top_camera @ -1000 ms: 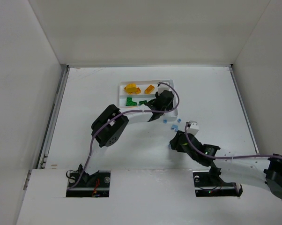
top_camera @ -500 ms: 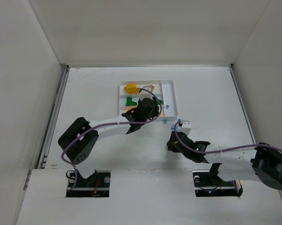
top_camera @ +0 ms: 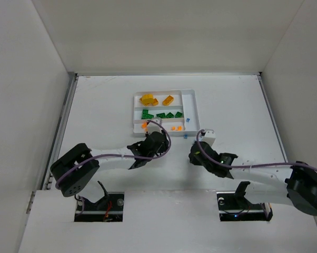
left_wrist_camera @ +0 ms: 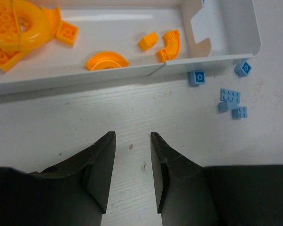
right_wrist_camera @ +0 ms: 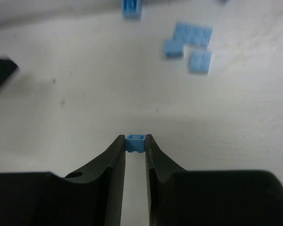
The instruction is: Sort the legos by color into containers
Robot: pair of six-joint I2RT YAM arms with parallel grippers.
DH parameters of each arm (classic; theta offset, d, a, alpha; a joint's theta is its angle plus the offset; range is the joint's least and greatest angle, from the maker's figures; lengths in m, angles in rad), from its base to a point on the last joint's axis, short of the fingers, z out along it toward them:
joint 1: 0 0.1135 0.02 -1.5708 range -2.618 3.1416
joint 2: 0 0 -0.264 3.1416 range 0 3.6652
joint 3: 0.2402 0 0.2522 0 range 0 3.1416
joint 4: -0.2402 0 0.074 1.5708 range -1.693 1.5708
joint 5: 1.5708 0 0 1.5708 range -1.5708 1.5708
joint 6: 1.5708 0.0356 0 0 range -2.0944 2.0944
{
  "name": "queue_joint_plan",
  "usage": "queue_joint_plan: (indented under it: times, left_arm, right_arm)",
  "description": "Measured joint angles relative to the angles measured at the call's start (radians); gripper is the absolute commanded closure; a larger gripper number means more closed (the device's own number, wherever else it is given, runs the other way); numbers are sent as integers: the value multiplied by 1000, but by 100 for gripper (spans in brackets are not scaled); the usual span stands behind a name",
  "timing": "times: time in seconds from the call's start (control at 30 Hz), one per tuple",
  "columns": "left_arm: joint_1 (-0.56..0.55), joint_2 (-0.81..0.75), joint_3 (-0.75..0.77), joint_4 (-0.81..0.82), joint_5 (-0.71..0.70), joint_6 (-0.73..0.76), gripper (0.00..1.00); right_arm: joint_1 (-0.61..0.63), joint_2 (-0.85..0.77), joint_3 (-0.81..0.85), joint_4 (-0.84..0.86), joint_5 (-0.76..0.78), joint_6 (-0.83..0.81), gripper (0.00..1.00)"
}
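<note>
The white tray (top_camera: 195,108) holds yellow legos (top_camera: 148,98) in its far slot, green bricks (top_camera: 161,114) in the middle slot and orange bits (top_camera: 175,127) in the near slot. My left gripper (top_camera: 150,141) hovers open just in front of the tray, with nothing between its jaws (left_wrist_camera: 132,139). Orange curved pieces (left_wrist_camera: 107,60) lie in the slot ahead of it. My right gripper (top_camera: 194,154) is low over the table, shut on a tiny pale blue brick (right_wrist_camera: 135,142). More pale blue pieces (right_wrist_camera: 193,34) lie loose on the table beyond it.
Loose pale blue bricks (left_wrist_camera: 232,96) sit on the table by the tray's near right corner (left_wrist_camera: 254,44). One blue piece (top_camera: 188,119) lies in the narrow side slot. White walls enclose the table on three sides.
My left arm has drawn back from over the tray toward the near side. The right jaws have narrowed and closed on the small blue brick.
</note>
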Motion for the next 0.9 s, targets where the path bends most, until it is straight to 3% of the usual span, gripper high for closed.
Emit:
queue_joint_plan:
  times: [0.17,0.4,0.57,0.63,0.73,0.9]
  left_arm:
    - [-56,1,-4,25,-3,-16,68]
    - [-130,30,26,35,-28,-25,68]
    - [-150,106,85,36,-53,-26,68]
    - [-154,135,105,34,-67,-26,68]
    - [-156,189,148,32,-93,-26,68]
    - [-155,293,244,11,-116,-25,68]
  right_arm:
    - [-200,11,146,47,-16,-132,80]
    - [-407,214,291,198,-108,-253,78]
    - [-442,377,386,224,-151,-291,55]
    - [-442,395,393,232,-162,-302,52]
    - [-442,376,391,237,-168,-311,53]
    - [-442,208,298,262,-167,-315,65]
